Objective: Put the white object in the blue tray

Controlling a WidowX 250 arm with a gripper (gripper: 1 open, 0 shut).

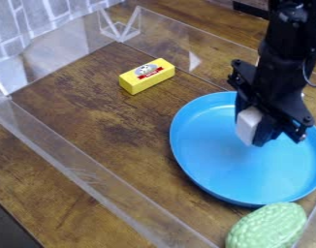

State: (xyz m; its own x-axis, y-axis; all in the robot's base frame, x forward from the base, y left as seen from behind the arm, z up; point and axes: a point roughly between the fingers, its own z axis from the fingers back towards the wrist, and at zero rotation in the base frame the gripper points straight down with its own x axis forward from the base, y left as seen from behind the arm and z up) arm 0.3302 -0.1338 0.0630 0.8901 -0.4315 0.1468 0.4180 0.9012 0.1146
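Note:
The white object (pixel 250 124), a small pale block, hangs upright between the black fingers of my gripper (pixel 255 131), which is shut on it. It sits low over the inside of the blue tray (pixel 212 155), toward the tray's far right part. I cannot tell whether the block touches the tray floor. The black arm rises from the gripper to the top right of the view and hides part of the tray's far rim.
A yellow block with a label (pixel 146 75) lies on the wooden table left of the tray. A green bumpy oval (pixel 267 229) sits at the bottom right, just below the tray's rim. Clear plastic walls (pixel 70 165) run along the table's edges.

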